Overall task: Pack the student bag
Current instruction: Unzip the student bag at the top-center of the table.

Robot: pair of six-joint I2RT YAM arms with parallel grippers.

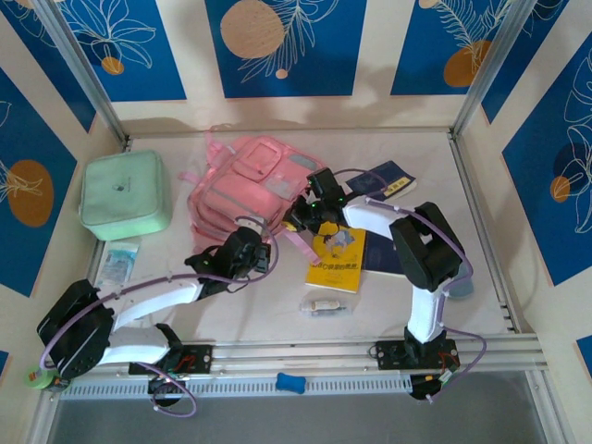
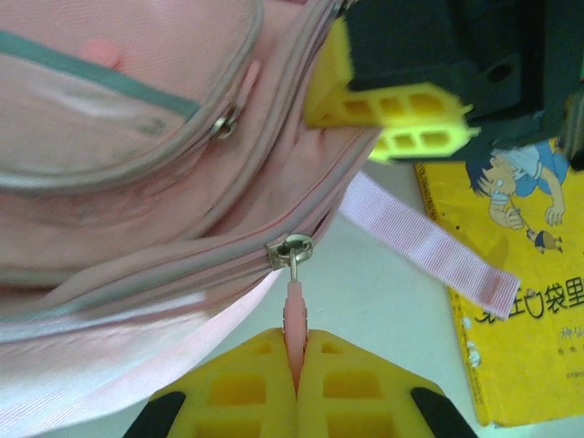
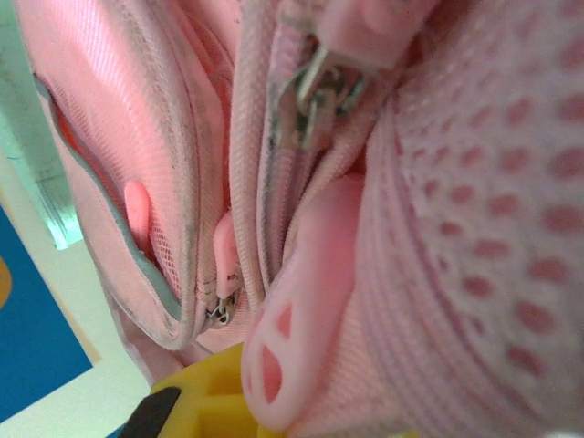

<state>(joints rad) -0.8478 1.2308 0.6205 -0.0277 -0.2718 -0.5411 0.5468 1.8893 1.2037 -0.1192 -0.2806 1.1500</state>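
From above, the student bag (image 1: 250,180) lies flat on the bench (image 1: 231,314) with its front pockets up. What is inside it cannot be seen. Left of the bag sits a mint green case (image 1: 125,194), closed, its contents hidden. Right of the bag lie a yellow book (image 1: 339,261) and, farther back, a dark blue book (image 1: 388,178). The left pincer (image 1: 262,252) is at the bag's near edge. The right pincer (image 1: 298,218) is at the bag's near right corner, between the bag and the yellow book.

From the left wrist, the left pincer's yellow fingers (image 2: 265,351) are pressed together on a pink zip pull (image 2: 294,315). The pull hangs from a metal slider (image 2: 290,248) on the bag's edge. Farther along that edge, the right pincer's yellow fingers (image 2: 338,91) touch the bag, drawn close together. A pink strap (image 2: 429,245) runs from the bag across to the yellow book.

From the right wrist, the bag's fabric and mesh sit right against the camera. A paw-shaped pull (image 3: 301,319) lies between zip seams, just above one yellow finger (image 3: 205,401). This pincer is closed, but I cannot tell whether it pinches the pull or the fabric.
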